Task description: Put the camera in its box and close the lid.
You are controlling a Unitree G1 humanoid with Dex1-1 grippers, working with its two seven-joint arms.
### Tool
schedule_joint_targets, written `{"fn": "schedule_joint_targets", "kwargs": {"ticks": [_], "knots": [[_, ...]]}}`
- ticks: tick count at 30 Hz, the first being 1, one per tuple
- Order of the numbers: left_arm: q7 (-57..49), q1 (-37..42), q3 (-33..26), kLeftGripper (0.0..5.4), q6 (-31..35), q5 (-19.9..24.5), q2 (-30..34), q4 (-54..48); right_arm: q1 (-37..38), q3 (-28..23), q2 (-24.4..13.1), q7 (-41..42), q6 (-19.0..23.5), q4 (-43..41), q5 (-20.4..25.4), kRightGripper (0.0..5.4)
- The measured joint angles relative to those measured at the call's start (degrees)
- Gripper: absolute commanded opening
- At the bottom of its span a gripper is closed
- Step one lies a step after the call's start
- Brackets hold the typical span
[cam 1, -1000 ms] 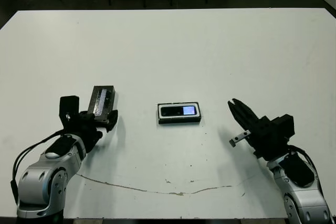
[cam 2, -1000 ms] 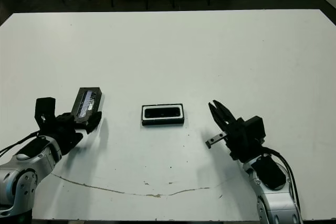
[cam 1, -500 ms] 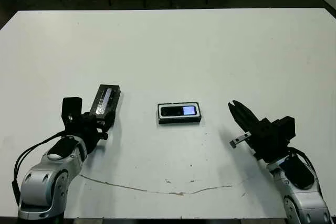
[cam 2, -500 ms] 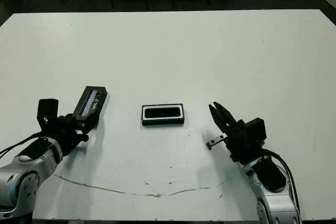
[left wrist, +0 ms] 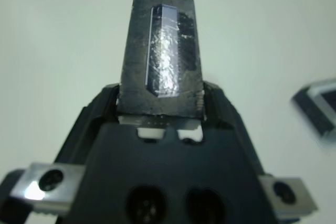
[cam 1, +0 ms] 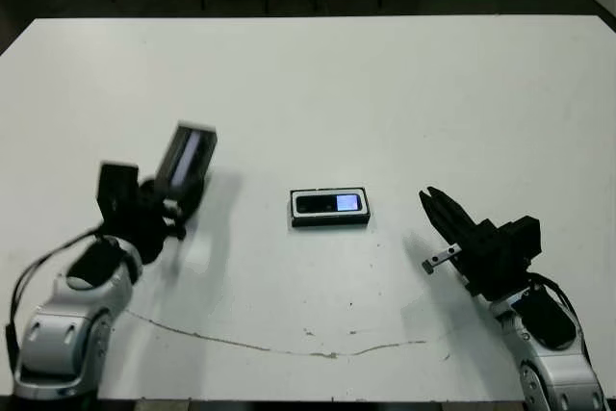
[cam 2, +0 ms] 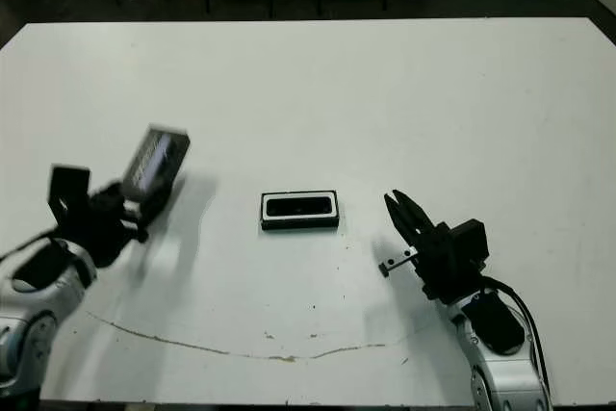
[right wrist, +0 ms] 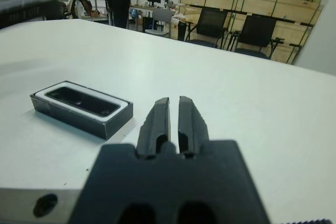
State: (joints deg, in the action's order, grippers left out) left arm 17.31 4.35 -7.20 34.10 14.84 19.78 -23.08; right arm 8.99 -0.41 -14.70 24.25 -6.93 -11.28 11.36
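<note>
— Left eye view: what do you have on your table (cam 1: 318, 84)?

— Your box (cam 1: 329, 208) sits mid-table with the camera (cam 1: 328, 203) lying inside its white lining.

— And your arms?

— Your left gripper (left wrist: 157, 98) is clamped on the lid (cam 1: 185, 157), apparently raised off the table, though it's blurred. Your right gripper (right wrist: 174, 116) rests near the box, fingers nearly together, holding nothing.

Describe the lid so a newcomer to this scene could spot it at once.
Start at the white table and look to the robot's left side, where the left gripper holds a black slab above the surface. That slab is the lid: unlike the white-lined box at mid-table, it bears a long pale silvery strip.
</note>
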Motion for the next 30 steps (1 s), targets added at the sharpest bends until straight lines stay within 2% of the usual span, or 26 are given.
{"fn": "schedule_joint_targets", "kwargs": {"ticks": [5, 11, 14, 19, 30], "knots": [[12.06, 8.18, 1.62, 2.67, -5.98, 0.37, 7.71, 5.30, -2.55, -1.24, -0.36, 1.57, -1.34, 3.94, 0.96, 0.00], [27.57, 21.17, 7.96, 2.66, -9.25, 1.00, 12.73, 16.19, -4.43, -2.41, -0.67, 2.34, -1.62, 5.88, 1.62, 0.00], [33.43, 26.54, 12.03, 2.66, -12.08, -0.39, 13.29, 21.72, -4.81, -2.82, -0.67, 2.35, -1.57, 6.01, 1.67, 0.00], [42.18, 32.99, 18.49, 2.66, -12.29, -2.55, 13.62, 29.02, -4.99, -3.34, -0.73, 1.79, -1.21, 5.50, 1.39, 0.00], [56.33, 40.28, 25.48, 2.66, -15.00, -4.93, 9.30, 47.56, -5.72, -4.39, -0.78, 1.99, -1.08, 5.84, 2.06, 0.00]]}}
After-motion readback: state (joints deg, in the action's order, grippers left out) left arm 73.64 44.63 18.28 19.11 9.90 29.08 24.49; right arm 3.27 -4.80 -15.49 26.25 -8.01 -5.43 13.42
